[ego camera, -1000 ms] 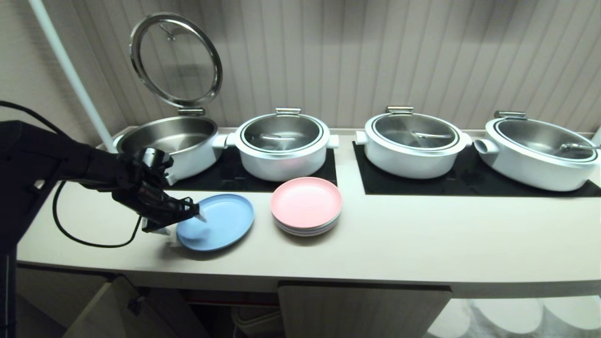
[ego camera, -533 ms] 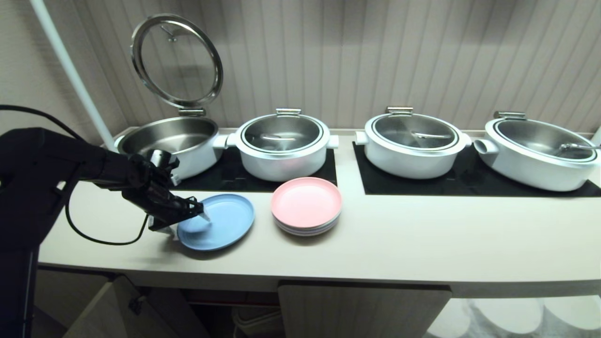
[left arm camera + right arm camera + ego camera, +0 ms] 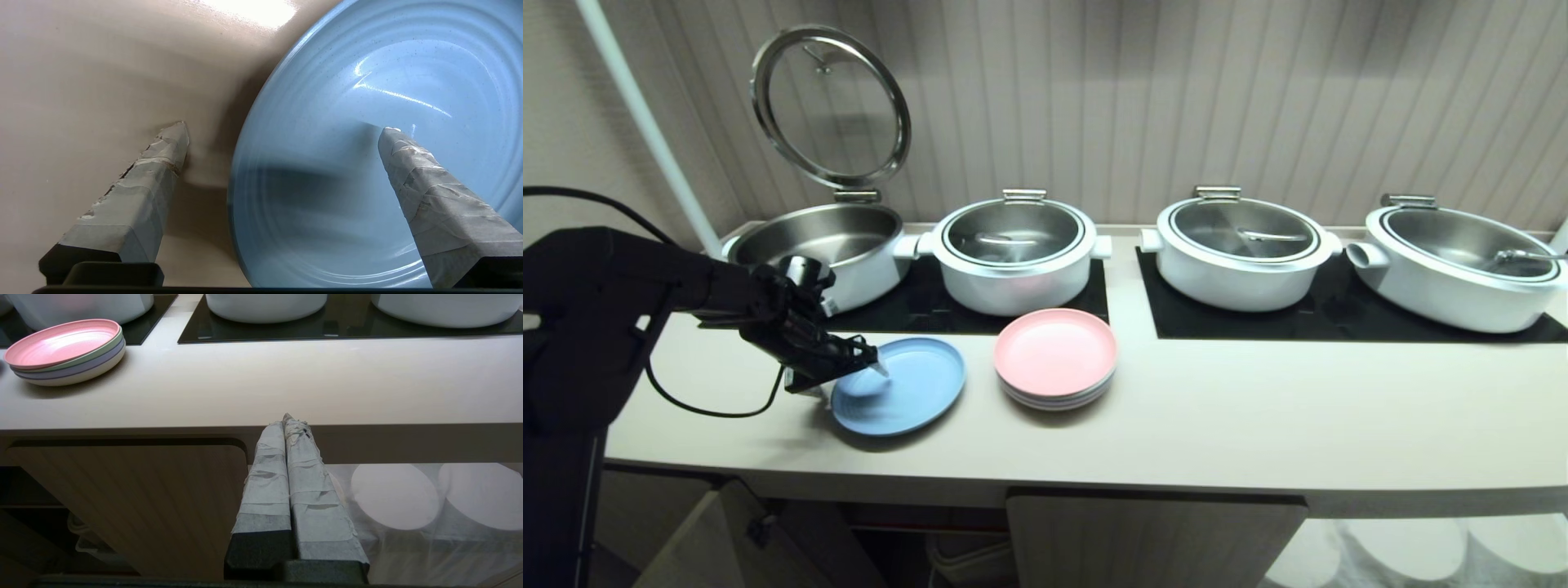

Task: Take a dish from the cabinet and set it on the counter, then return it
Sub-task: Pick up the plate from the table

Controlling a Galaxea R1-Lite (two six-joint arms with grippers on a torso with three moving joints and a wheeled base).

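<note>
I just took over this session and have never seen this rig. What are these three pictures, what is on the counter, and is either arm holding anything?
The wide picture comes from the robot's head, looking down at the counter. The other two come from cameras on its wrists, behind taped fingers.

On the counter lie a blue dish, a pink-topped stack of plates and four white pots on black mats; the leftmost pot's lid stands open.

The left gripper is at the dish's left rim, open: in its wrist picture one finger is over the dish and the other over bare counter, straddling the rim. Nothing is held.

The right gripper is shut, empty, parked below the counter's edge by the cabinet.
</note>
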